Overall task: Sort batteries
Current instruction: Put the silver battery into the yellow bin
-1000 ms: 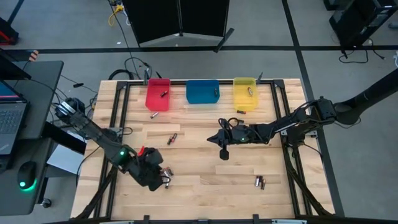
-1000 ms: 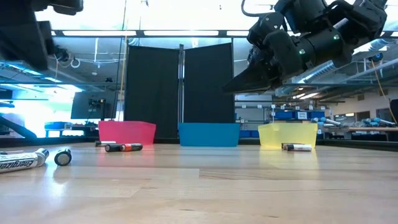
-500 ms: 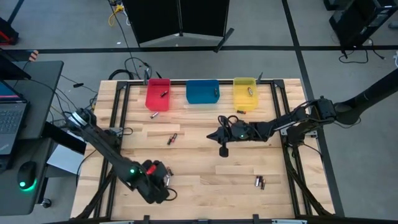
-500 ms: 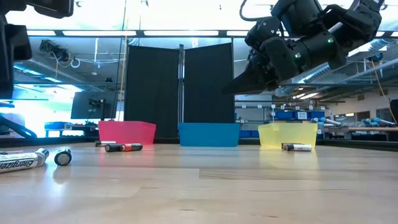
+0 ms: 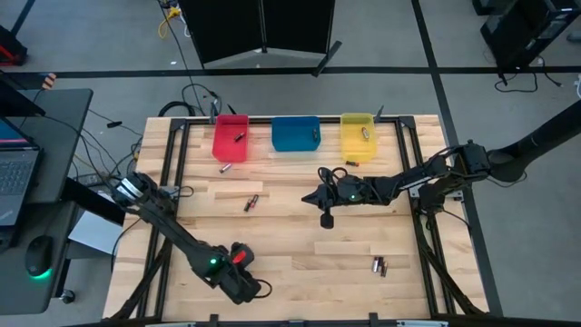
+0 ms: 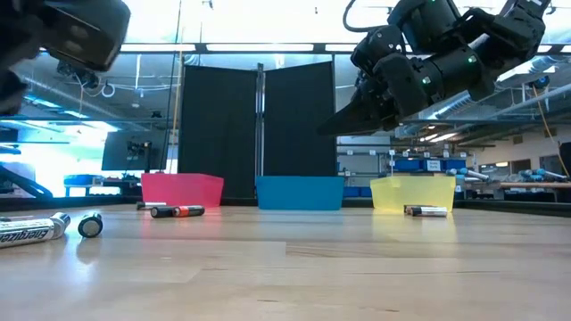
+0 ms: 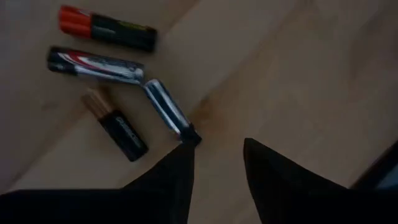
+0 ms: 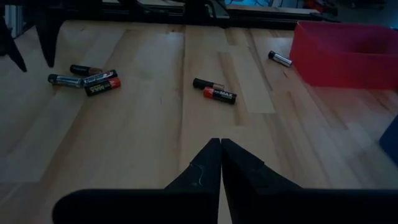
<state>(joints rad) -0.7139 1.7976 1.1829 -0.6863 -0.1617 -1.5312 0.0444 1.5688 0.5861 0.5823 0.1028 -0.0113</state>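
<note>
Silvery and black batteries lay in a loose cluster of four on the table near its front left, just ahead of the left end effector, whose fingers stood apart with one tip close beside the nearest cell. More cells lay mid-table, front right, beside the bins, and inside the red bin and yellow bin. The right end effector hung over mid-table, fingers together and empty. Closing on the cluster risked nudging neighbours, since the cells touched and would likely roll.
</note>
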